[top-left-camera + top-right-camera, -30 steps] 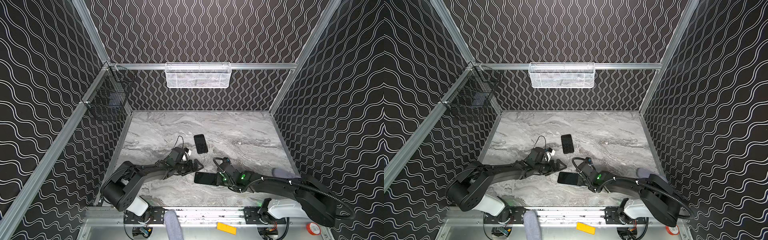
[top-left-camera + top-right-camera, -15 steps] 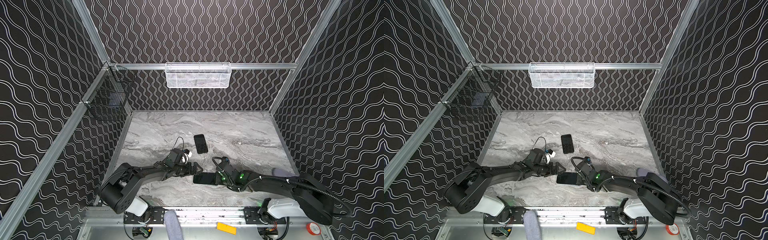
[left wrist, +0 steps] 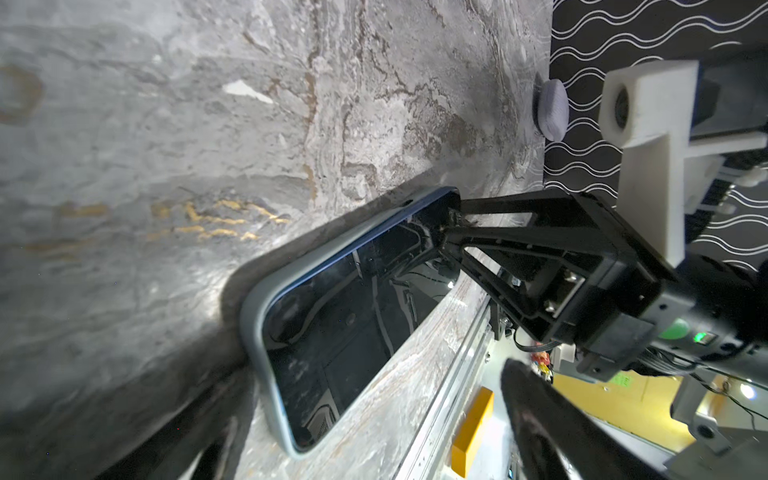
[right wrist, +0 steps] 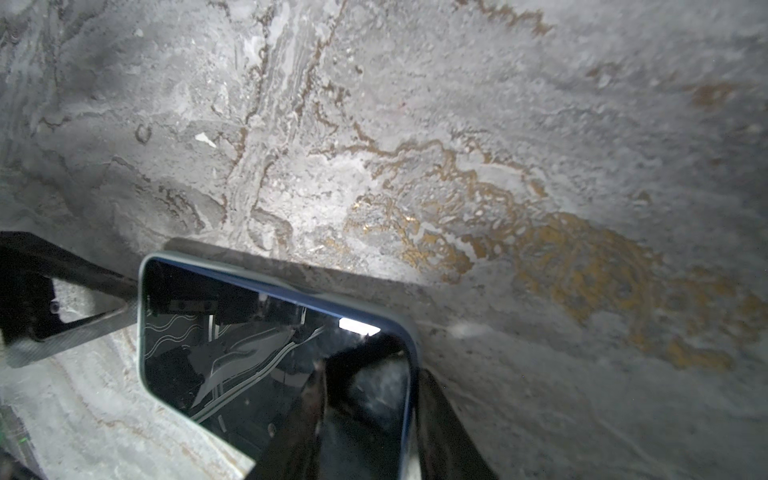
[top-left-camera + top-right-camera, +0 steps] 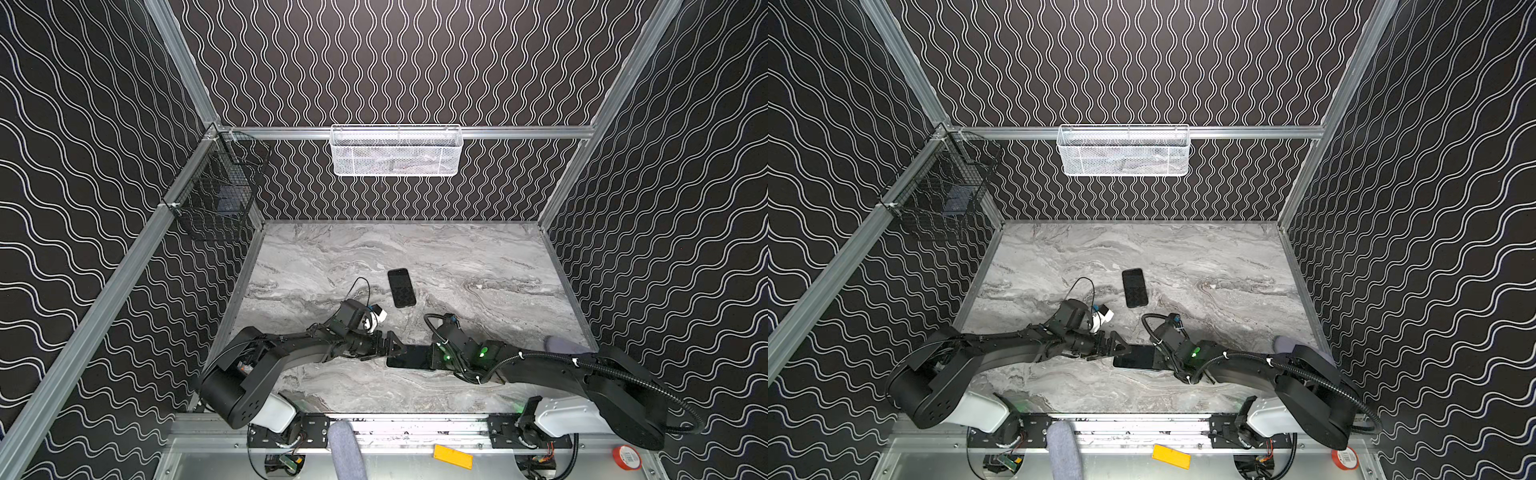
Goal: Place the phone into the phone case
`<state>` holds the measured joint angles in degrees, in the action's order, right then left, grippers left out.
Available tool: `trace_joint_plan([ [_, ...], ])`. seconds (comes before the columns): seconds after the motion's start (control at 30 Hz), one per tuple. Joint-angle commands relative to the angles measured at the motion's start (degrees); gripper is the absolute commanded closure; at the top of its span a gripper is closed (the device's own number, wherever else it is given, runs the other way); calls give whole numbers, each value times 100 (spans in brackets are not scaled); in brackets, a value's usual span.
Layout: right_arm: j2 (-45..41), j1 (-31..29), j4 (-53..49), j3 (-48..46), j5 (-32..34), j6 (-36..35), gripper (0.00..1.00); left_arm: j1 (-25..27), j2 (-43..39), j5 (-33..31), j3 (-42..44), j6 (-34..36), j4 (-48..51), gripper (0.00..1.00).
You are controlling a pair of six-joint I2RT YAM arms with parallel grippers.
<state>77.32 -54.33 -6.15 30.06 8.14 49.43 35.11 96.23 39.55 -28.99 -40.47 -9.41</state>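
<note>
Since a second ago my left gripper (image 5: 397,351) reached the phone (image 5: 410,357), jaws wide, empty, right gripper (image 5: 432,356) clamped on its other end, by marbled desk's (image 5: 457,266) front edge, black wavy walls (image 5: 374,62).

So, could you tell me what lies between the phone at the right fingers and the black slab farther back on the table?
Nothing: in both top views only bare marble table separates the phone from the black slab.

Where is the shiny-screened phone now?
In both top views the phone is front-centre on the table, between the hands: right hand gripping one end, open left hand at the other.
</note>
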Motion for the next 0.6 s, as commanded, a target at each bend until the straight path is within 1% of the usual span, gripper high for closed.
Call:
trace_joint_plan([
  [0.0,44,-30,47,-10,-212,-39,63,95,342,-646,129,-117,1702,1],
  [0.13,45,-52,92,-36,-202,-34,63,123,375,-619,157,-152,1641,1],
  [0.27,132,-56,149,-60,-241,-16,63,120,178,-653,154,-276,1509,2],
  [0.43,176,-58,204,-99,-265,5,63,124,-66,-802,-16,-277,1697,2],
  [0.57,170,-58,141,-71,-260,-30,63,121,-22,-887,-96,-224,1909,2],
])
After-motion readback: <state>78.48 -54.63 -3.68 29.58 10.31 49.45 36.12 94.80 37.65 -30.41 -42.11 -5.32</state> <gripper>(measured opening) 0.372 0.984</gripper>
